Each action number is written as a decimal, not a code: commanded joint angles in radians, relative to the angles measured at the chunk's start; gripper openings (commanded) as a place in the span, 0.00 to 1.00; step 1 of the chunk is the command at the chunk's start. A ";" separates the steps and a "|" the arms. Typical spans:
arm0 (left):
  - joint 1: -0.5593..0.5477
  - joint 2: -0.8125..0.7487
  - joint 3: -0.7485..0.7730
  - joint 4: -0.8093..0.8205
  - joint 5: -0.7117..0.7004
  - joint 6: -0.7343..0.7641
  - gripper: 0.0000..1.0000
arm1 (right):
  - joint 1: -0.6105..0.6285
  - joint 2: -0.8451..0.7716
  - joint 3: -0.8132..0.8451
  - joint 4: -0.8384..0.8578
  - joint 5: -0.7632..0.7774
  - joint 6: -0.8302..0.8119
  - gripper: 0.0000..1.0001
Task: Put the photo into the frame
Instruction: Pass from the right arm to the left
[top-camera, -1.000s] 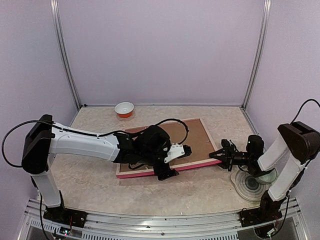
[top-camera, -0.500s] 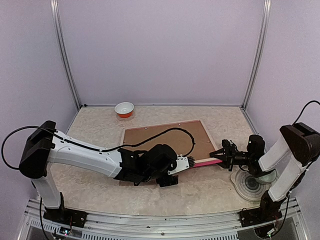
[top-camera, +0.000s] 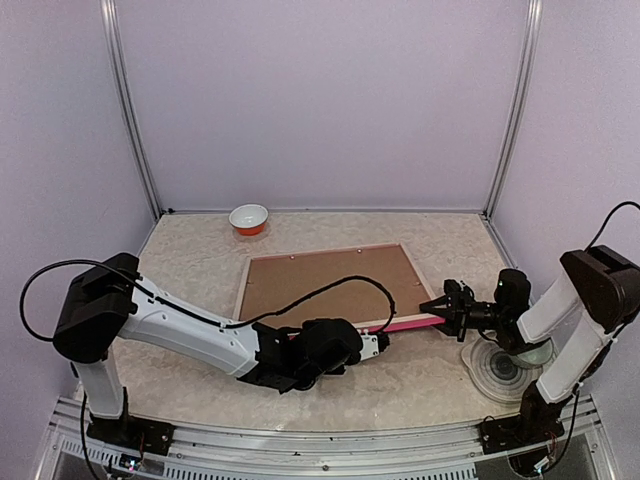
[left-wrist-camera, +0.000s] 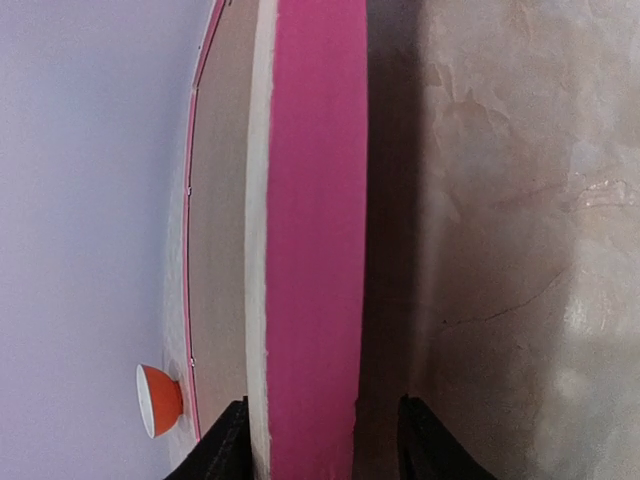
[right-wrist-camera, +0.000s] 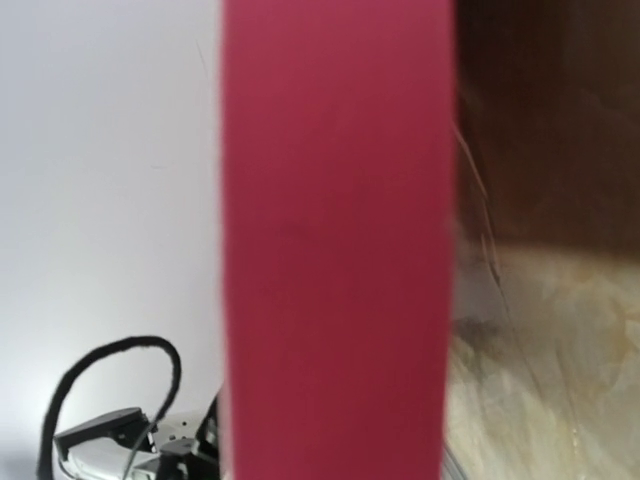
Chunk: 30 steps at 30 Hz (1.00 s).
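Note:
The frame (top-camera: 410, 323) lies back-up in the middle of the table, its bright pink near edge (left-wrist-camera: 315, 230) showing. A plain brown backing board (top-camera: 325, 285) fills it. The photo is hidden. My left gripper (top-camera: 378, 342) sits low at the frame's near edge. Its jaws (left-wrist-camera: 322, 402) straddle the pink edge: one finger rests against the pale back side, while the other finger (left-wrist-camera: 425, 445) stands a small gap off. My right gripper (top-camera: 437, 306) is shut on the frame's near right corner. There the pink edge (right-wrist-camera: 335, 250) fills the right wrist view and hides the fingers.
An orange and white bowl (top-camera: 249, 218) stands at the back left, also in the left wrist view (left-wrist-camera: 158, 400). A clear round dish (top-camera: 503, 368) lies under the right arm. The left arm's black cable (top-camera: 340, 285) loops over the backing board.
My left gripper has stayed at the frame's near edge, and its jaws have narrowed around the pink edge. The right gripper has held still.

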<state>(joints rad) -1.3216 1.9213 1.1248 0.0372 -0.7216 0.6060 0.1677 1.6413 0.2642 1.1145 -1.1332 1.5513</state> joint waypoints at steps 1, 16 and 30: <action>-0.017 0.020 -0.018 0.090 -0.088 0.065 0.41 | 0.002 -0.029 0.002 0.069 -0.018 0.018 0.22; -0.031 -0.023 -0.030 0.125 -0.099 0.107 0.00 | 0.000 -0.026 0.007 0.024 -0.020 -0.006 0.37; -0.012 -0.105 0.072 0.049 -0.070 0.089 0.00 | 0.000 -0.233 0.167 -0.728 0.103 -0.497 0.88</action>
<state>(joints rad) -1.3403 1.9018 1.1126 0.0685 -0.7860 0.7368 0.1677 1.4864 0.3634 0.7105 -1.1015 1.2770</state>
